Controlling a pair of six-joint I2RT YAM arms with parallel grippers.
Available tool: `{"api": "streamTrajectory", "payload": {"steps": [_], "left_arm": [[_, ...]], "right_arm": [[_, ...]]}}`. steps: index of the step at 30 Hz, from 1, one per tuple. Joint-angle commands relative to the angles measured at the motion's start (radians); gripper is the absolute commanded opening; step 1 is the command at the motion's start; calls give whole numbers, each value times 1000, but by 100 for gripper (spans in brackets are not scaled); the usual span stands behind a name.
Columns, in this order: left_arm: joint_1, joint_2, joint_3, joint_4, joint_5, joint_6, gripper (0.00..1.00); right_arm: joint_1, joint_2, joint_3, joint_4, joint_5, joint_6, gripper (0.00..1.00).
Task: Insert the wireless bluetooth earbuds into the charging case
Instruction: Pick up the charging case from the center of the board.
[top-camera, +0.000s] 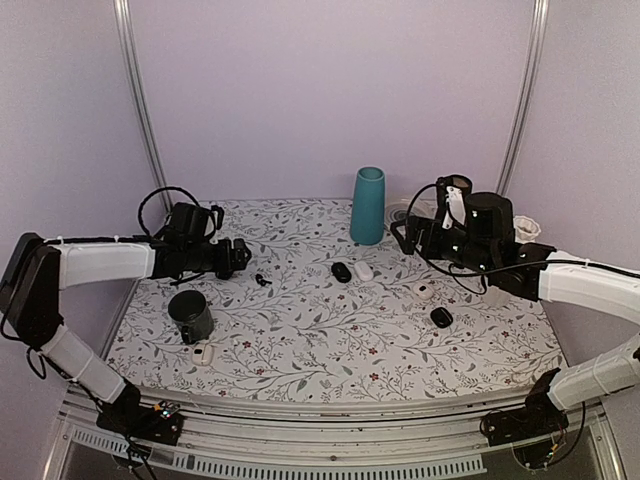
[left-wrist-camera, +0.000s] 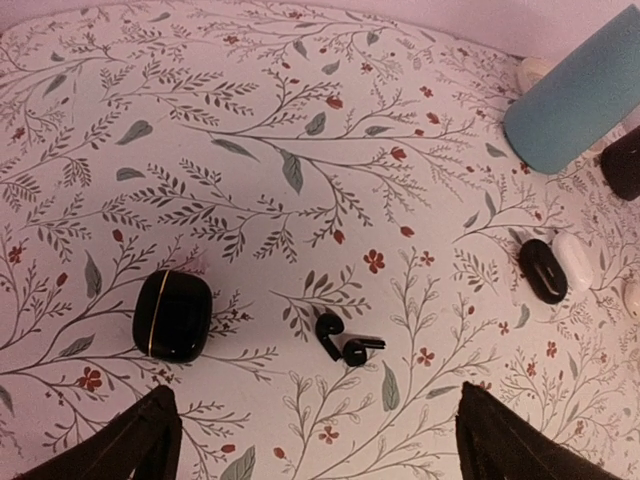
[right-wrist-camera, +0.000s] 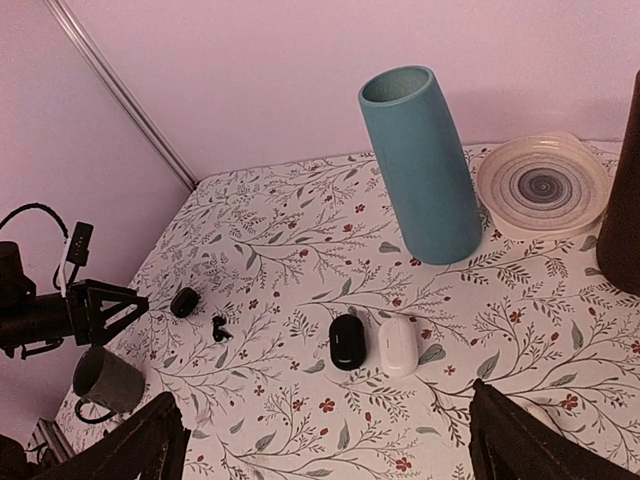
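Left fingers (left-wrist-camera: 130, 450) wide — glossy black case (left-wrist-camera: 172, 315)

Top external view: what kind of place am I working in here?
Likely a staged robot test booth: plain lilac walls, a floral-covered table, scattered props like the teal vase.

**Soft, even light, lilac cast**

All three views are evenly bright, lit from above (a lilac tint throughout). Shadows are faint and short. The case (left-wrist-camera: 172, 315) shows a dull sheen. Wrist views curve at the edges; the dark fingers (left-wrist-camera: 120, 445) at the bottom are blurred.
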Motion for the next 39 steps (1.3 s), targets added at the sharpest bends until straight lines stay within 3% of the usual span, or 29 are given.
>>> {"api": "streamTrajectory", "payload": {"steps": [1,17,25,39], "left_arm": [[41,57,54,-54,-5,3,96],[128,295,235,-203,-62,96,94],[146,418,296,-223,-53,119,80],[154,502,289,-199,-53,150,55]], "right_arm": [[0,12,29,-4,-28,-7,99],[0,-17,3,18,-70,-10,99],[0,-33,-17,24,-88,-6,99],[0,-47,-29,19,-99,-1,99]]}}
